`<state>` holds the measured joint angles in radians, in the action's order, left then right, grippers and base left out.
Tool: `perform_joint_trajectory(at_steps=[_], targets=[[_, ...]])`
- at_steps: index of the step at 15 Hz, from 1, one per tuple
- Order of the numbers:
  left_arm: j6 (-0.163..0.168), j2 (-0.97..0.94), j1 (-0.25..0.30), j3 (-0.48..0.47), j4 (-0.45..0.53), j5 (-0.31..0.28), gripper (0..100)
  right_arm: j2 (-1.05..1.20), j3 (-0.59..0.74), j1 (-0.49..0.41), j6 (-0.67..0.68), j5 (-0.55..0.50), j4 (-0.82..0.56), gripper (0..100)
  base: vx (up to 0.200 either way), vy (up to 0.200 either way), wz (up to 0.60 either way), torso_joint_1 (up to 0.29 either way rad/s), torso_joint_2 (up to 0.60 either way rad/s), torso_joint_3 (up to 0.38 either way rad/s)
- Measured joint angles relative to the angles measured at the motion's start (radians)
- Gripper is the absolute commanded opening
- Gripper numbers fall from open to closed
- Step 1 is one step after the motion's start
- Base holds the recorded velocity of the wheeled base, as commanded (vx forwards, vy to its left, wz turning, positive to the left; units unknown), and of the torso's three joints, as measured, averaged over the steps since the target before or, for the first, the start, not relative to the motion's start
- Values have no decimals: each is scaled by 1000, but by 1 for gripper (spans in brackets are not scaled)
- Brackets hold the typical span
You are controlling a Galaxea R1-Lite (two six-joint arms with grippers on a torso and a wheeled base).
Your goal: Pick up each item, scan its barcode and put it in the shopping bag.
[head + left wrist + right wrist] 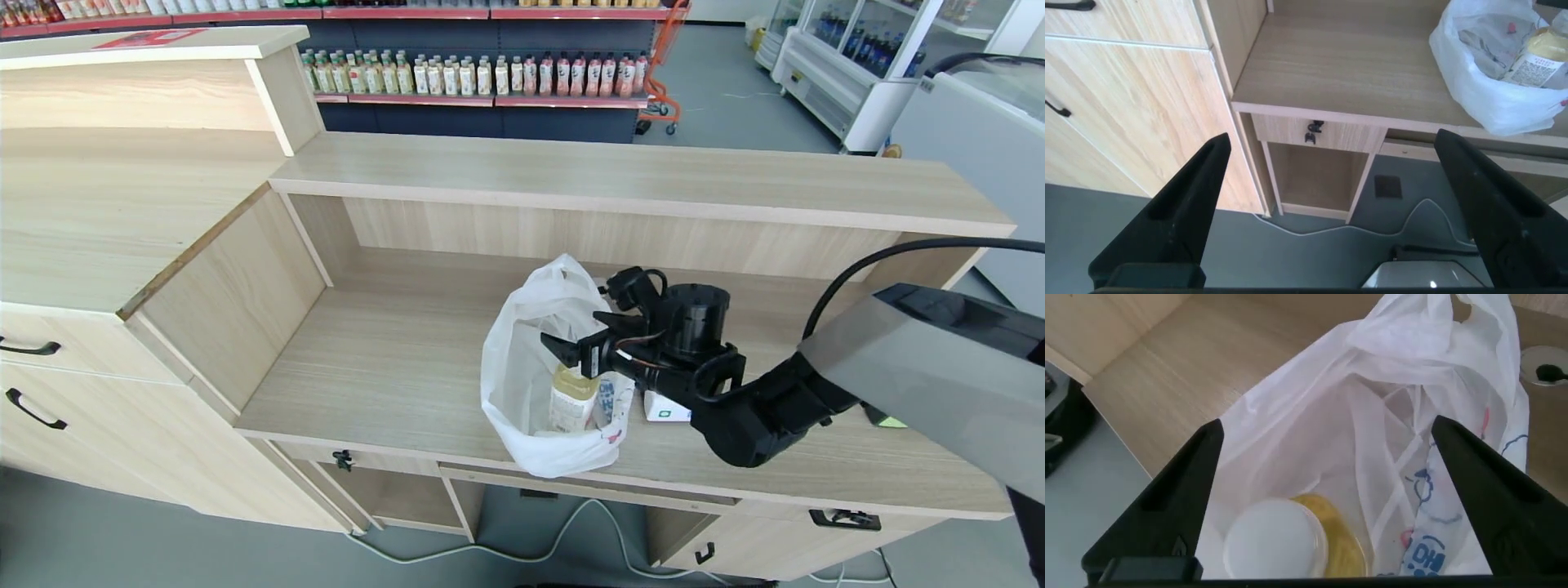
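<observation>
White shopping bag (516, 359) on counter (384, 367), bottle (571, 398) inside, right gripper (1327, 433) spread above

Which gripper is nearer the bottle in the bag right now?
Right. The right gripper hangs open just above the bottle inside the bag; the left gripper sits high, out in front of the counter, well off from the bag.

Bottle (571, 396) in shopping bag (514, 351) on counter (384, 367), box (665, 407) just right of bag

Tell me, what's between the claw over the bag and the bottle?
Nothing: the right wrist view shows a bare gap from the right gripper to the bottle.
</observation>
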<state>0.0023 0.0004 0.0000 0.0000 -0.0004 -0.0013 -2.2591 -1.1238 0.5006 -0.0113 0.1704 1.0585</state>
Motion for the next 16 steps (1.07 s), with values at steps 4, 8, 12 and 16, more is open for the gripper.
perform_joint_trajectory(at_steps=[4,8,12,16], targets=[[-3,0,0,0,0,1,100,63,-7,-31,11,0,-21,100,0,0,0,0,0,0],[-5,0,0,0,0,1,100,231,56,-135,16,-4,-104,100,0,0,0,0,0,0],[-4,0,0,0,0,1,100,483,269,-320,-31,-11,-265,100,0,-100,0,2,0,2],[-4,0,0,0,0,1,100,696,457,-532,-108,-60,-443,100,0,-200,0,1,1,13]])
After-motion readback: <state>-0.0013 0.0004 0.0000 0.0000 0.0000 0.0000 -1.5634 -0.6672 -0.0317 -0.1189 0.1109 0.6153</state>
